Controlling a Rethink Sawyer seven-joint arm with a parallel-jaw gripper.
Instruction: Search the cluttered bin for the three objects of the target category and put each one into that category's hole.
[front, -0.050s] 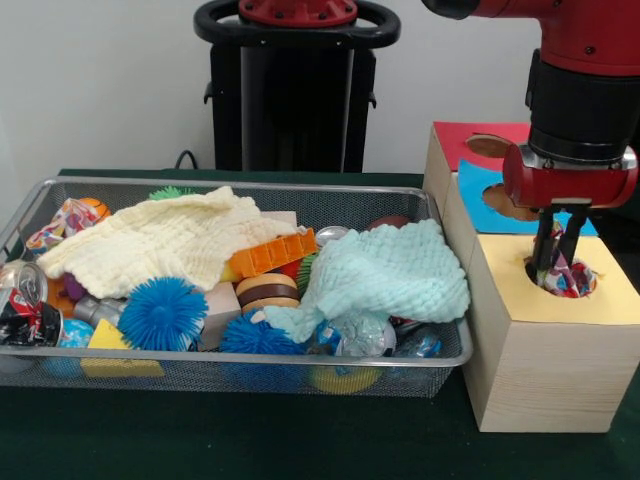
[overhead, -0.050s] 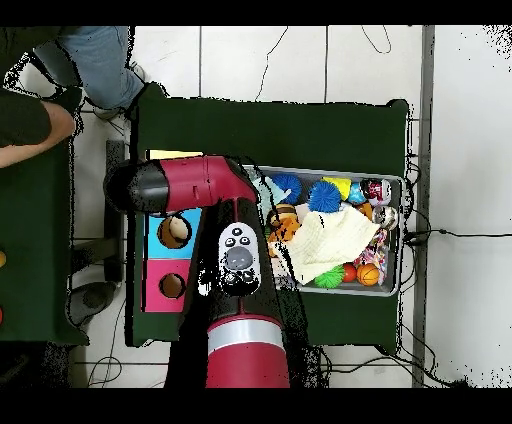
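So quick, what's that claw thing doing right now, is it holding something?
Gripper: lowered at the hole in the yellow-topped box, fingers close together on a colourful patterned object at the hole's mouth.

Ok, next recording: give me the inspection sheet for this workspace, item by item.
Surface: dark green table, carrying the bin and the box.
Job's things: wire mesh bin full of mixed objects; wooden sorting box with red, blue and yellow tops, each with a hole; a colourful patterned object sits in the yellow hole.
Clutter: cream cloth, mint knitted cloth, blue spiky balls, orange plastic block, crushed can, yellow foam wedge.
Grippers: gripper lowered into the yellow hole; it holds the colourful patterned object.
Cables: black cables on the floor around the table.
Surroundings: white wall; a person at the overhead view's edge.
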